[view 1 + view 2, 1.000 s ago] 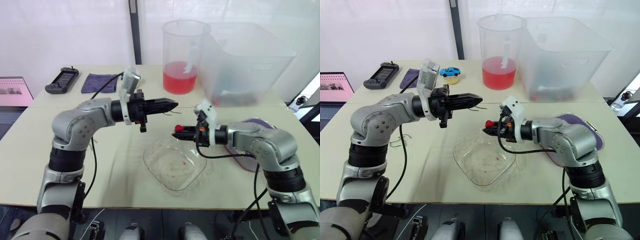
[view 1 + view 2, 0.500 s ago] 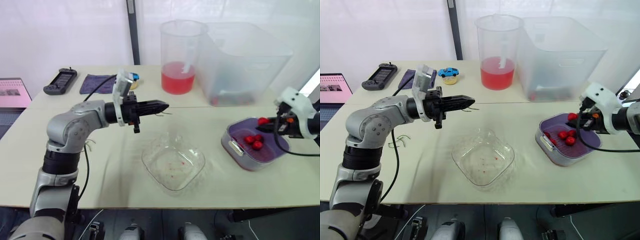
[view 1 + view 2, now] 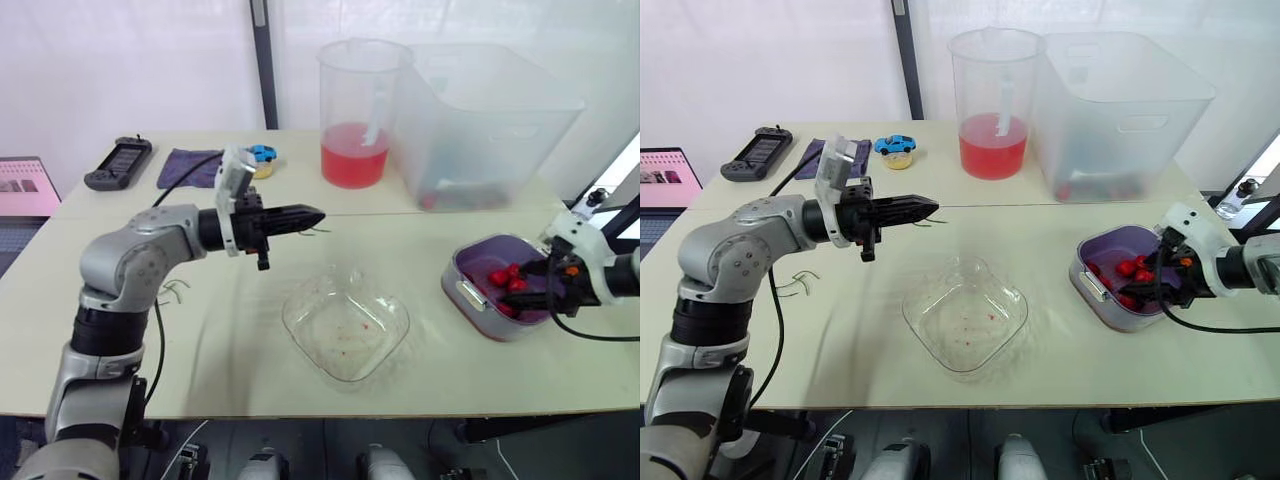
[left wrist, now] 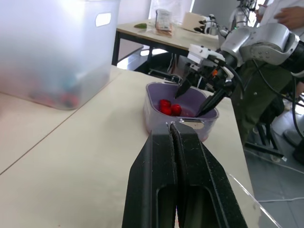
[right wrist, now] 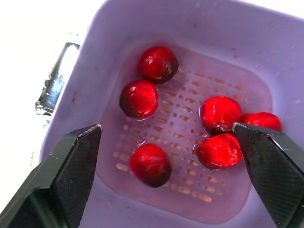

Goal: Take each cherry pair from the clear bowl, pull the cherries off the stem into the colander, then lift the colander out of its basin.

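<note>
Nearest us, the clear bowl sits at the front middle of the tabletop. It looks empty apart from a few red specks, so we judge that the pulling is over and that lifting the colander is what remains.

Farther back on our right, the colander rests inside its basin and holds six loose cherries. The right gripper hangs directly above it. Its fingers are spread wide and empty, one toward each side wall. This is the relation the lift turns on. The colander lies straight ahead of and below those fingers, which straddle its floor but are not closed on any edge. A metal handle sits on the wall facing the bowl, just outside one finger. We would expect the right arm to shift to that handle or to a rim before closing. It is by far the nearer arm.

The left gripper is well apart from the colander. It is held above the tabletop beyond the bowl, pointing toward the colander, with its fingers pressed together. A thin dark strand trails at their tips. It may be a stem, but we cannot tell whether it is pinched.

Farthest back stand a jug of red liquid and a large clear tub.
</note>
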You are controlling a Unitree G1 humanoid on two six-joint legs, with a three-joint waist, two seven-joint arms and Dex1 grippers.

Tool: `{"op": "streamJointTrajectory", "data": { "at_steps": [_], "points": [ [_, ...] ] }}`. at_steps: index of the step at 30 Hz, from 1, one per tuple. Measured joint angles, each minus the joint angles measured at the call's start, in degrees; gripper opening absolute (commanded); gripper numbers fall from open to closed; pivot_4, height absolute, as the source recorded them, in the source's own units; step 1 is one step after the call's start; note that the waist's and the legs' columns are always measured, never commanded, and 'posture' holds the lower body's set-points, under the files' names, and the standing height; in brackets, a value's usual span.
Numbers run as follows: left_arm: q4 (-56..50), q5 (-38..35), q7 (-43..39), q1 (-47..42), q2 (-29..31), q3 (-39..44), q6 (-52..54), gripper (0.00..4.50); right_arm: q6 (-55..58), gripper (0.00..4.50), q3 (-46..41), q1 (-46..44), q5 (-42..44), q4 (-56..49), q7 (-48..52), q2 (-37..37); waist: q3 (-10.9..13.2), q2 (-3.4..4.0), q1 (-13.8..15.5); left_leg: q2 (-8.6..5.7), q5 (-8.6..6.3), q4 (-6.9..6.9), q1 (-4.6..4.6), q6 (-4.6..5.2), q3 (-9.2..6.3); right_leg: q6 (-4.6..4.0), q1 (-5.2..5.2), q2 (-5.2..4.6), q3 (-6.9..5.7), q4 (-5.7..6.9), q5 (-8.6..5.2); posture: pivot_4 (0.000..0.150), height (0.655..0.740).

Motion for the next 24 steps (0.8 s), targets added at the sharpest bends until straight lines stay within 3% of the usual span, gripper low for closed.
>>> {"op": "streamJointTrajectory", "data": {
  "at_steps": [4, 8, 12, 19, 24],
  "points": [
    [-1.43, -0.75, 2.28, 1.93, 1.63, 2.96, 1.15, 0.00, 0.15, 4.43, -1.88, -9.42, 3.71, -2.45, 4.26, 0.90, -0.01, 0.08, -0.42, 0.06, -0.01, -0.07, 0.02, 0.01, -0.01, 0.00, -0.04, 0.08, 0.03, 0.00, 0.00, 0.150, 0.7337],
    [-5.03, -2.34, 5.81, 7.02, 3.78, 6.29, 3.71, 0.00, 3.37, 4.43, -0.06, -21.15, 10.25, -8.69, 8.22, 8.46, -0.01, 0.07, -0.49, 0.10, 0.00, -0.07, 0.02, -0.01, -0.04, 0.00, -0.06, 0.11, 0.04, -0.01, 0.00, 0.150, 0.7337],
    [-8.69, -2.46, 10.02, 15.05, 6.84, 10.15, 6.65, 0.00, 4.88, 4.43, 4.28, -26.49, 13.67, -13.83, 10.62, 14.69, 0.01, 0.01, 0.18, 0.06, 0.00, -0.05, -0.06, -0.02, -0.15, 0.00, -0.06, -0.04, -0.08, -0.01, 0.00, 0.150, 0.7337],
    [-9.86, -0.53, 15.65, 31.96, 8.50, 19.88, 5.54, 0.00, -0.37, 4.43, 9.36, -32.55, 9.99, -9.68, 11.97, 21.60, 0.01, -0.01, 1.32, 0.00, -0.01, -0.03, -0.04, 0.01, -0.12, 0.00, -0.06, -0.11, -0.07, -0.02, 0.00, 0.150, 0.7337],
    [-6.93, 3.23, 17.04, 38.59, 7.79, 20.76, 1.90, 0.00, -9.37, 4.43, 13.77, -33.37, 2.43, -4.43, 13.29, 23.75, 0.01, -0.01, 1.67, -0.01, 0.01, -0.02, -0.05, -0.03, -0.13, -0.02, -0.04, -0.11, -0.10, 0.00, 0.01, 0.150, 0.7337]
  ]
}}
